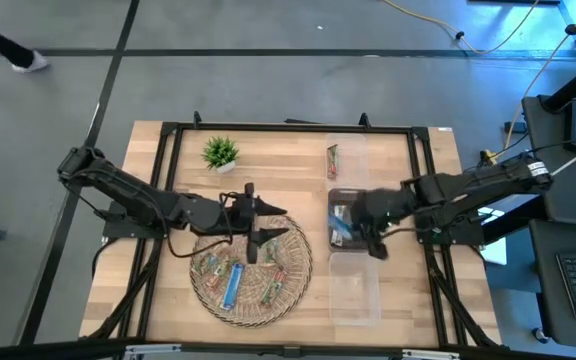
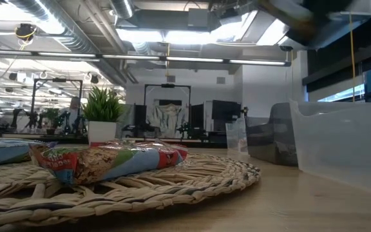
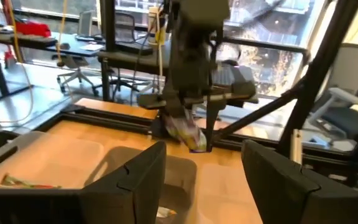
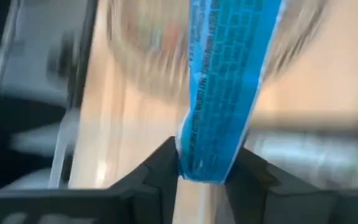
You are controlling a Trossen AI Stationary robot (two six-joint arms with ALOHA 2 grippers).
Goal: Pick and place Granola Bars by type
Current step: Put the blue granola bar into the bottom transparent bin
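A round woven tray [image 1: 251, 270] holds several granola bars: a blue one [image 1: 233, 287] and green-and-red ones [image 1: 211, 265]; one lies close to the camera in the low view [image 2: 108, 161]. My left gripper [image 1: 253, 222] hovers open over the tray's far edge, touching nothing. In its wrist view its fingers [image 3: 204, 180] point toward the right arm. My right gripper [image 1: 360, 218] is over the middle dark grey bin [image 1: 348, 195], shut on a blue granola bar [image 4: 225, 74]. The far bin [image 1: 346, 150] holds one green-and-red bar [image 1: 332, 160]. My right gripper pinches the blue bar by one end [image 4: 204, 158] between its two fingers. The fingers come from above, pointing down. The bar hangs below them [image 3: 188, 134], lifted clear above the middle bin.
Two clear bins with a dark grey one between them stand in a row along the table's right side; the near one [image 1: 354, 290] shows nothing inside. A small potted plant [image 1: 220, 152] stands near the far left of the table. Black frame rails run along the table's edges.
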